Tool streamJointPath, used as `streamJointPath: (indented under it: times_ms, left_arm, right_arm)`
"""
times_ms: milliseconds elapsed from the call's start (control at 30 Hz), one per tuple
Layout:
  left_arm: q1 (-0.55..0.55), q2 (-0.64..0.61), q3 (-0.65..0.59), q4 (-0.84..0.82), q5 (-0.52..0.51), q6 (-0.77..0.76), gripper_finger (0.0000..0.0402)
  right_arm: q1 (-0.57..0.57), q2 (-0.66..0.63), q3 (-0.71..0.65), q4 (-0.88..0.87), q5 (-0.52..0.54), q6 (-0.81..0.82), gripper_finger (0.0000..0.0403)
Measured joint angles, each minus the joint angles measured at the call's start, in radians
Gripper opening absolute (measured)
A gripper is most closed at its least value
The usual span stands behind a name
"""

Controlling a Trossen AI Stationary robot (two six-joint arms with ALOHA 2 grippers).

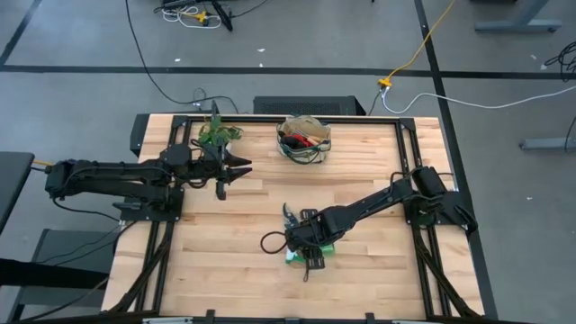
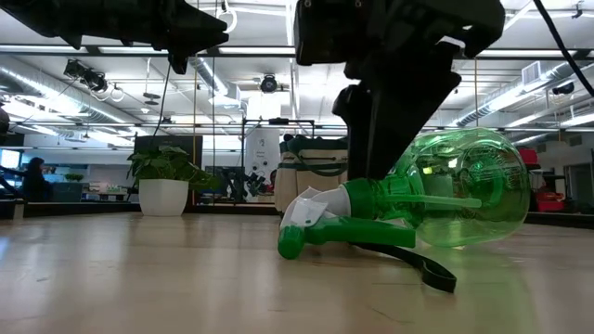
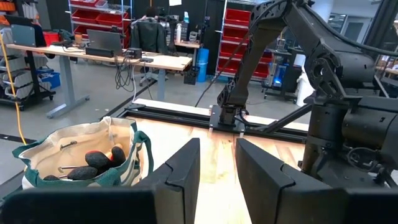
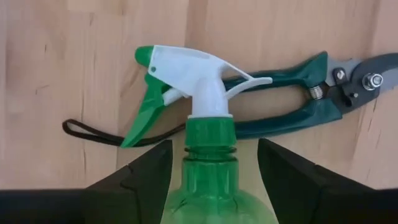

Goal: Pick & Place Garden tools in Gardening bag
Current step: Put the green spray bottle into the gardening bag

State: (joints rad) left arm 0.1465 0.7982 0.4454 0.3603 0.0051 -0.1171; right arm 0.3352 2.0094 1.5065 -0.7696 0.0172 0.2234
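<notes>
Lining up: right gripper (image 4: 211, 180) is down over the spray bottle (image 4: 208, 168), which lies on its side on the table (image 1: 225, 261), neck pointing away from the wrist.
Right jaws: partly open, one finger on each side of the bottle's shoulder, nothing gripped yet as far as I can see.
Just past the fingers: white trigger head, and right behind it the shears (image 4: 292, 106) lying flat, touching or nearly touching the nozzle. A black strap loops out from under there too.
Left gripper (image 3: 217, 168): hanging up in the air, well away from the bottle, jaws partly open and empty, with the bag (image 3: 81, 155) off to one side of it.
Bag: upright at the far edge, well apart from the right gripper, already has some dark and red stuff in it.
Step, my guess: grabbing the bottle.
Next move: probably close on the neck or shoulder, lift clear without dragging the shears along, then carry it across to the bag.
</notes>
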Motion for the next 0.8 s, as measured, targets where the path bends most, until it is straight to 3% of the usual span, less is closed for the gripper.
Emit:
streamJointPath:
  times_ms: [800]
  left_arm:
    - [0.0,0.0,0.0,0.0,0.0,0.001,0.0108]
  right_arm:
    - [-0.008,0.0,-0.089,0.086,-0.007,0.006,0.0237]
